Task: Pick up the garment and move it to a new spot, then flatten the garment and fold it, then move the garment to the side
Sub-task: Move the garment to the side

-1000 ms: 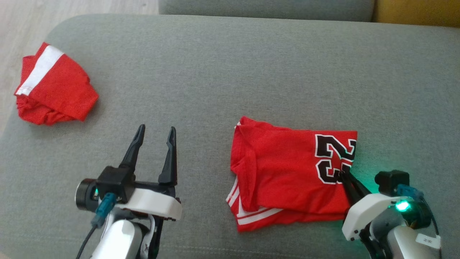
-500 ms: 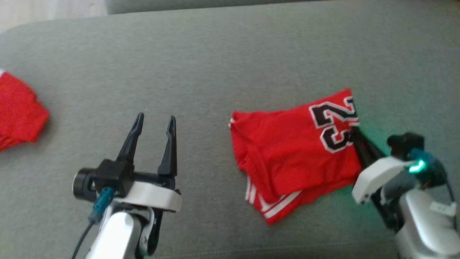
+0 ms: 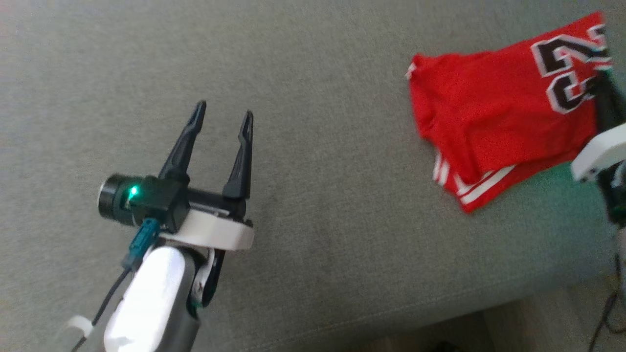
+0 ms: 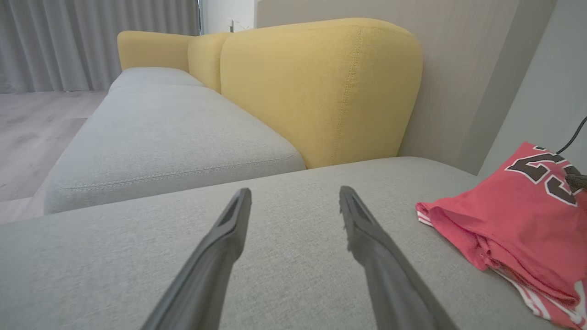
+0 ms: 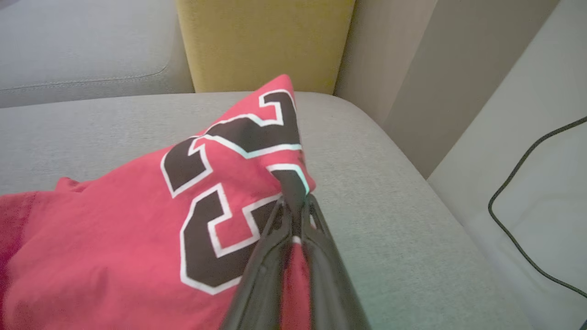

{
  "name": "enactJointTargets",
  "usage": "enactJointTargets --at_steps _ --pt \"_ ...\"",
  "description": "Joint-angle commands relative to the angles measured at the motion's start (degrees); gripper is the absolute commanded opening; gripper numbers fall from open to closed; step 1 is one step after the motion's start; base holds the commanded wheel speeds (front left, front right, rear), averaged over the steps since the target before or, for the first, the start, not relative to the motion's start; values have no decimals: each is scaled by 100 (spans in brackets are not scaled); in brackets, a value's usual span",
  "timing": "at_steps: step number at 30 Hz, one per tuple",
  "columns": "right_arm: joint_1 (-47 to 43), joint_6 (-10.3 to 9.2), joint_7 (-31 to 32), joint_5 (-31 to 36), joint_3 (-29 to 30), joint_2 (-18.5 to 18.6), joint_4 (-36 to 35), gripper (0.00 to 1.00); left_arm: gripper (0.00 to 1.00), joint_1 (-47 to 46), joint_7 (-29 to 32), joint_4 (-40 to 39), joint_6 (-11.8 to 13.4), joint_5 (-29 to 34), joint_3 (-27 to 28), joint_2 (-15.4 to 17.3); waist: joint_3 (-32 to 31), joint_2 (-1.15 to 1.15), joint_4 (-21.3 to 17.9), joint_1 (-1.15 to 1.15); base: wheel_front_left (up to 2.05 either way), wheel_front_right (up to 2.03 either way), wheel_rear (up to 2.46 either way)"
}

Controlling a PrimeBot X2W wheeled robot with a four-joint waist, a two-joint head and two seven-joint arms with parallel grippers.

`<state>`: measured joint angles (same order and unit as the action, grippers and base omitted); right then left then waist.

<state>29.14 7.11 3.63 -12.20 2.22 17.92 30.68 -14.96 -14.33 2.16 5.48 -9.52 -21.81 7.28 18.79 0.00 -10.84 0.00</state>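
The right gripper (image 5: 293, 201) has its two dark fingers pressed together on the garment (image 5: 114, 238), pinching the red cloth at its edge, right beside the large black numerals. In the right wrist view the pinched corner rises to a peak above the fingers. The rest of the cloth slopes down to the left onto the grey seat cushion (image 5: 390, 192).

The head view places the right gripper (image 3: 604, 93) at the far right edge and the garment (image 3: 494, 107) at the upper right, near the cushion's right end. It adds what the wrist view leaves out: white stripes along the lower hem, and layers folded one over another.

The left gripper (image 3: 224, 111) hangs over bare cushion (image 3: 342, 73), fingers spread with a clear gap and nothing between them, well apart from the garment.

The left wrist view looks along those spread fingers (image 4: 229, 238). The garment (image 4: 513, 215) lies to the right, its stacked folded edges facing the camera. Beyond it are a yellow backrest (image 4: 321, 87), a second grey seat (image 4: 160, 137) and grey curtains (image 4: 91, 41).

The right wrist view also shows a dark cable (image 5: 518, 183) on a pale surface beside the sofa.
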Motion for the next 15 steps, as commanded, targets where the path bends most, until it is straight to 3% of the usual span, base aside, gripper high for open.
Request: enactJointTargets --at_steps 1,7,15 --pt "273 37 -107 -17 47 213 -49 0 100 -309 -66 -158 -31 86 126 62 315 0 -212 0 0 0 0" --pt "867 37 -357 -125 550 501 520 0 100 -667 -66 -124 -128 192 28 96 804 0 -339 0 0 0 0" --pt "1318 37 -591 -155 853 552 1013 0 100 -997 -66 -58 -229 270 -67 137 1257 0 -319 0 0 0 0"
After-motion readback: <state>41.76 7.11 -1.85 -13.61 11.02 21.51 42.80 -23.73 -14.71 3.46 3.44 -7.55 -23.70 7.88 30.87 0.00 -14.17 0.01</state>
